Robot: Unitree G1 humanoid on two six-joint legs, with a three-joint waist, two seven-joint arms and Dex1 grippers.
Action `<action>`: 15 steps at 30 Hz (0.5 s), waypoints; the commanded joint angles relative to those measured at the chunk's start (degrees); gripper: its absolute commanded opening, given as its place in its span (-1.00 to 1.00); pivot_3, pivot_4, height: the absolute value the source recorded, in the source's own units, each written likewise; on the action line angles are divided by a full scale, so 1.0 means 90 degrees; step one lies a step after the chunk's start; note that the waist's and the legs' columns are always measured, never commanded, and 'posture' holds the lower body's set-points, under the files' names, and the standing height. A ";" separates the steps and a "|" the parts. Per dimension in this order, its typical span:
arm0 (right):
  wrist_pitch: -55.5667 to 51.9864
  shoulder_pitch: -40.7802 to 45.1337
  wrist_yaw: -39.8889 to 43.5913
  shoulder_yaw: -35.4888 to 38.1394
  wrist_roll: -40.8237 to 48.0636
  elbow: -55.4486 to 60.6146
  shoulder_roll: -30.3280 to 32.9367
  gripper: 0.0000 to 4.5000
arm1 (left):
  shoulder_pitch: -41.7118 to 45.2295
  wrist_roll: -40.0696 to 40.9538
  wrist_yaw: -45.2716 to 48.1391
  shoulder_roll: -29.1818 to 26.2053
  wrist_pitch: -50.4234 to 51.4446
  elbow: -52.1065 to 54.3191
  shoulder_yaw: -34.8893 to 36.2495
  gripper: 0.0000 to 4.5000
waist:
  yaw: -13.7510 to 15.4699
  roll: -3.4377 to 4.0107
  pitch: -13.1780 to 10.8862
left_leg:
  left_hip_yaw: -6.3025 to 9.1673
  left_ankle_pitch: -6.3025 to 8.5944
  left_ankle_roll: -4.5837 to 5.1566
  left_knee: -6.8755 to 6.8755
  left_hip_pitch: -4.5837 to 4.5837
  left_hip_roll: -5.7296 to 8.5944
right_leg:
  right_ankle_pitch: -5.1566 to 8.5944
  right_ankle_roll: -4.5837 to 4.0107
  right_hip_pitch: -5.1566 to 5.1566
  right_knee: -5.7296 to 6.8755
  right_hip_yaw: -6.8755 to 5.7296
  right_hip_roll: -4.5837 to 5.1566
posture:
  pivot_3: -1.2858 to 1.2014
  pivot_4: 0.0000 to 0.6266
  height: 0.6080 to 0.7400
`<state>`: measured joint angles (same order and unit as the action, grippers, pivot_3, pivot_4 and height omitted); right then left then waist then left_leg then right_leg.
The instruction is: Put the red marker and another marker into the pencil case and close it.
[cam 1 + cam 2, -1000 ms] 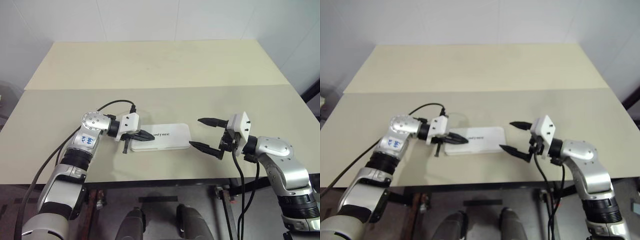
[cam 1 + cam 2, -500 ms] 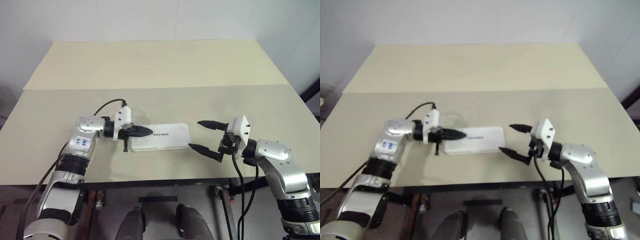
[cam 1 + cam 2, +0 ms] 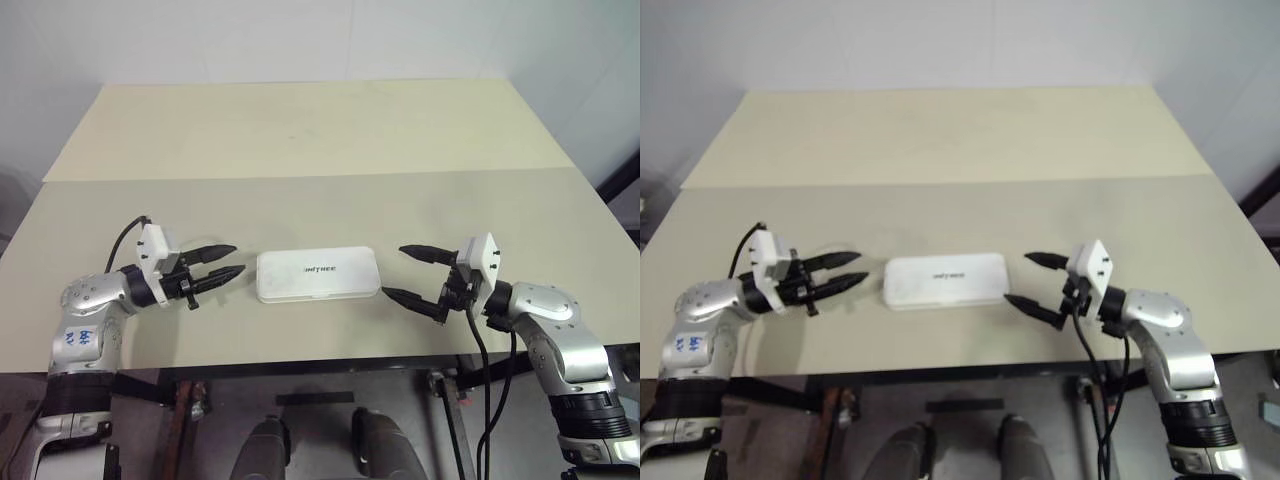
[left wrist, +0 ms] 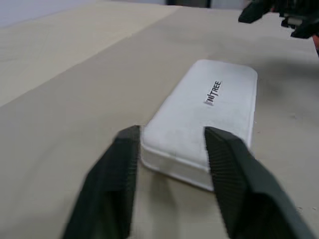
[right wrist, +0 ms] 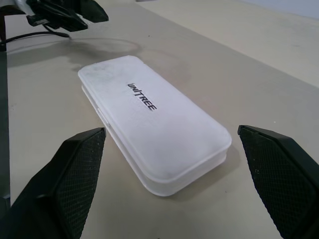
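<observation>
I am seeing my left gripper (image 3: 222,264) pulling back leftward off the pencil case (image 3: 318,275), its jaws now parted and empty. The case is lying shut at the table's (image 3: 300,140) near middle. My right gripper (image 3: 412,274) is hovering wide open just right of it, so closing looks done.

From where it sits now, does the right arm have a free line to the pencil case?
Probably yes. The right gripper hangs just off the closed case's near end, jaws wide open and aimed at it, nothing on the table between them. The left gripper stands apart at the other end.
</observation>
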<state>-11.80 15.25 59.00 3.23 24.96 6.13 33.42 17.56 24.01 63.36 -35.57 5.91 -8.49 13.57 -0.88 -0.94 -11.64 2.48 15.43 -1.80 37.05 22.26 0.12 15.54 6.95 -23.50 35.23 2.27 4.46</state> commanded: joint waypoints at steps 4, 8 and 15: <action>0.0305 0.0430 0.0133 0.0248 0.0021 -0.0232 0.0198 1.00 | -0.0862 0.0436 -0.0690 0.0093 0.0360 0.1249 0.0411 0.94 | 0.0000 0.0002 -0.0001 | -0.0002 0.0000 0.0000 -0.0007 -0.0004 -0.0005 | 0.0001 -0.0002 -0.0001 -0.0006 0.0008 0.0004 | 0.03 -0.52 1.00; 0.0391 0.0702 0.0379 0.0219 0.0032 -0.0544 0.0298 1.00 | -0.0815 0.0437 -0.0946 0.0231 0.0568 0.1548 0.0170 0.99 | 0.0036 0.0001 0.0000 | -0.0003 0.0000 -0.0001 -0.0005 -0.0005 -0.0003 | 0.0001 -0.0006 0.0001 -0.0005 -0.0001 0.0002 | 0.03 -0.52 1.00; 0.0389 0.1030 0.0566 0.0062 -0.0043 -0.0761 0.0249 1.00 | -0.0635 0.0346 -0.0995 0.0292 0.0287 0.1382 0.0043 0.99 | 0.0065 0.0001 -0.0001 | -0.0008 0.0001 -0.0003 -0.0011 -0.0002 -0.0001 | 0.0002 -0.0007 -0.0001 -0.0016 -0.0001 0.0000 | 0.03 -0.52 1.00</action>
<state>-8.87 23.48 63.70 3.25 24.00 -1.47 35.51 11.05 26.79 54.84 -32.73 9.46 3.39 13.41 -0.30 -0.93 -11.65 2.41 15.44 -1.83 36.95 22.25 0.11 15.56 6.89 -23.51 35.08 2.26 4.46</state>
